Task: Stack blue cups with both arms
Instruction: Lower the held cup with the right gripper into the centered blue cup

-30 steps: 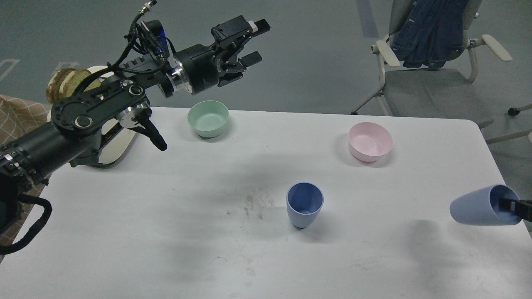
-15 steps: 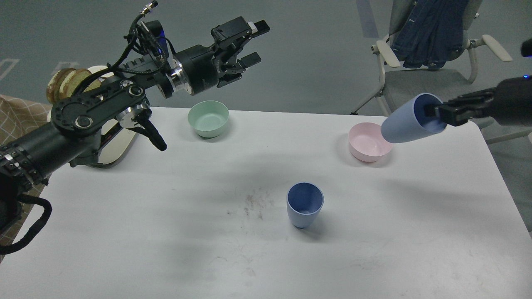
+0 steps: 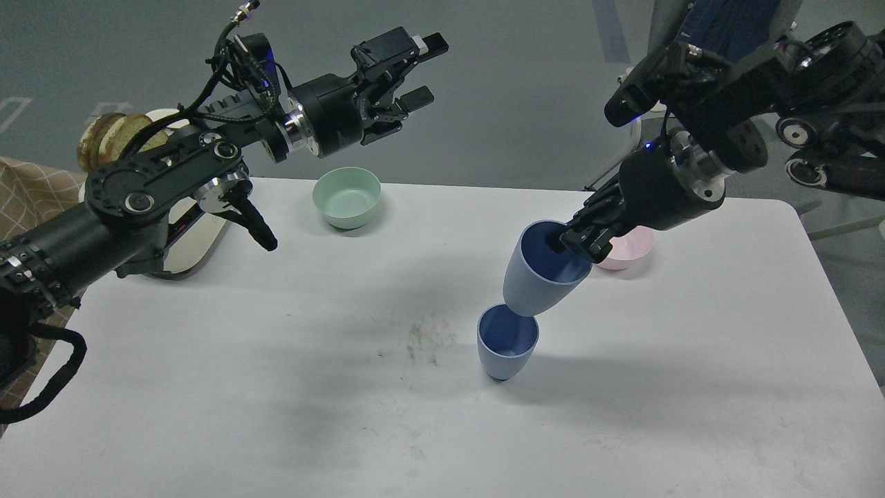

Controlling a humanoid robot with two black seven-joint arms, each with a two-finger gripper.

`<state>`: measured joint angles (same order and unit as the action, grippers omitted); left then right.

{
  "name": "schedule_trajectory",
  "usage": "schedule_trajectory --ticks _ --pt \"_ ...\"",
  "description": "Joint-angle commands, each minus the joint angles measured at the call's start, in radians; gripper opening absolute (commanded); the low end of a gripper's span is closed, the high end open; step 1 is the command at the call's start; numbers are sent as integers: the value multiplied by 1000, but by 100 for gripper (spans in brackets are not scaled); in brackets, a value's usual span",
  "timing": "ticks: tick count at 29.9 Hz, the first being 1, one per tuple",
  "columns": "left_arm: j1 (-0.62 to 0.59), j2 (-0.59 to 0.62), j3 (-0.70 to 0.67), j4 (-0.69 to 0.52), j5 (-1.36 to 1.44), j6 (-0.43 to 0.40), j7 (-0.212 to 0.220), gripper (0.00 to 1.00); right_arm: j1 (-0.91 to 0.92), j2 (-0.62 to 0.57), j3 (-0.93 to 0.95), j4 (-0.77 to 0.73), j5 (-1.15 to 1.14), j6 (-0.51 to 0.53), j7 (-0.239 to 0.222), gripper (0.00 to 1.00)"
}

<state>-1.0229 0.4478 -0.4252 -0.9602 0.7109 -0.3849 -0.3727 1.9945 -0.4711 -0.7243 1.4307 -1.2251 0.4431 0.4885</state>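
Head view shows 2 blue cups: the standing cup (image 3: 507, 344) rests upright on the white bench (image 3: 276, 387), near its middle, and the carried cup (image 3: 543, 270) hangs tilted directly above it, rounded base just at the lower rim. Right claw (image 3: 575, 243) pinches the carried cup by its rim, 1 finger inside the mouth and 1 outside. Left claw (image 3: 415, 72) hovers well apart, above the far bench edge near the mint-green bowl (image 3: 346, 197), fingers spread and holding nothing. A pink bowl (image 3: 626, 249) sits partly hidden behind the right wrist. Judged from appearance, the cups are light, rigid, matte tumblers; the narrow base makes the standing cup easy to tip. A rim pinch suits nesting, provided the carried cup is levelled before lowering.
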Motion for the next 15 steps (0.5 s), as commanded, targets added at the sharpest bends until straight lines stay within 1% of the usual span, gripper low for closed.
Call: schedule_trajectory --ticks 1,6,15 --pt "0 0 0 0 -1 -2 -2 96 -8 26 -21 2 6 -7 0 0" --pt "0 2 -1 0 -4 0 -2 96 -37 62 -24 -9 6 -17 0 0" --pt "1 3 -1 0 -5 0 -2 96 -74 71 -24 -30 10 -49 0 0"
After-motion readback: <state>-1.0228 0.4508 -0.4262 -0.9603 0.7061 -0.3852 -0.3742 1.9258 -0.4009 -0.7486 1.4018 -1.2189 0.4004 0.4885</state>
